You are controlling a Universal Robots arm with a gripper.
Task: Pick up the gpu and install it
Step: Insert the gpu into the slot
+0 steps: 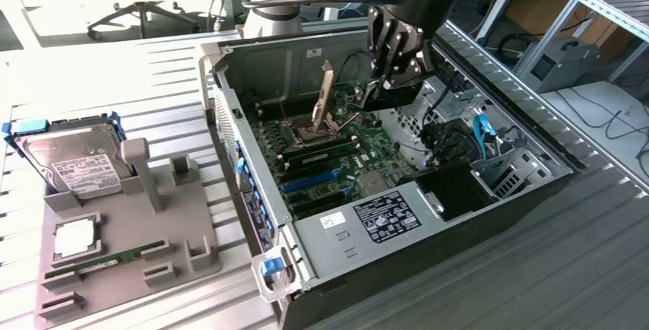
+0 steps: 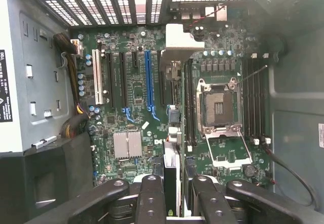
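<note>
In the exterior view my gripper [image 1: 394, 83] hangs inside the open computer case [image 1: 527, 128], above the green motherboard [image 1: 335, 155], shut on the gpu [image 1: 387, 100], a dark flat card held on edge. The wrist view looks down along the card: the gpu [image 2: 171, 176] runs edge-on from between my fingers [image 2: 152, 198] out to its silver end bracket [image 2: 183, 38] near the case's rear slot openings. The card hovers just beside the long blue slot [image 2: 148, 80], over a black slot, apart from the board.
The CPU socket [image 2: 218, 107] stands open with its metal frame [image 1: 327, 94] raised. Cables [image 1: 482, 128] and a drive cage [image 1: 507, 174] lie at the exterior view's right. Outside the case, a grey tray [image 1: 152, 223] holds a hard drive [image 1: 76, 164], a CPU [image 1: 75, 239] and a RAM stick [image 1: 106, 258].
</note>
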